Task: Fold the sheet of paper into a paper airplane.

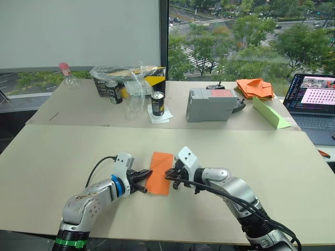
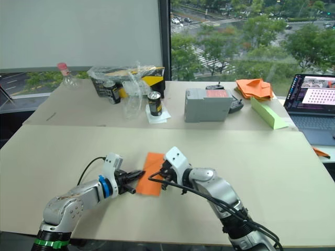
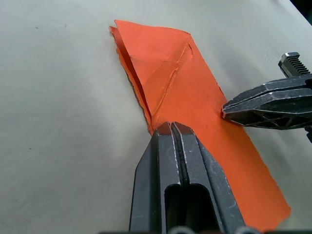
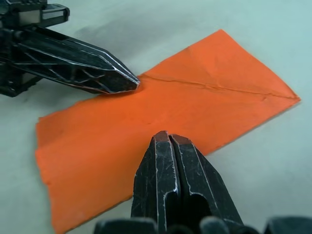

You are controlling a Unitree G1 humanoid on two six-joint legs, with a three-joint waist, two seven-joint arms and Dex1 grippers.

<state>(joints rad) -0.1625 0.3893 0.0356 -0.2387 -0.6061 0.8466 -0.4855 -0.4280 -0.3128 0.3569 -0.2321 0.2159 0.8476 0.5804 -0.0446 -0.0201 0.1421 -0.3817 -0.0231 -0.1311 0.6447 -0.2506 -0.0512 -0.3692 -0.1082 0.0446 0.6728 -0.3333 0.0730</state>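
Folded sheet of paper (image 1: 159, 180) flat on the counter (image 1: 57, 157); left gripper (image 3: 171, 129) and right gripper (image 4: 168, 139), both closed and empty, press its opposite long edges.

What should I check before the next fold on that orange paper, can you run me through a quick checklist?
1. Sheet of paper lies flat on the near table: ok.
2. Left pincer shut, tips pressing the sheet's left edge: ok.
3. Right pincer shut, tips on the sheet's right edge: ok.
4. Diagonal crease visible at the far end: ok.
5. Folded layers lined up: not ok, the left edges splay a little.
6. Whether either pincer pinches the paper or only presses it: cannot tell.
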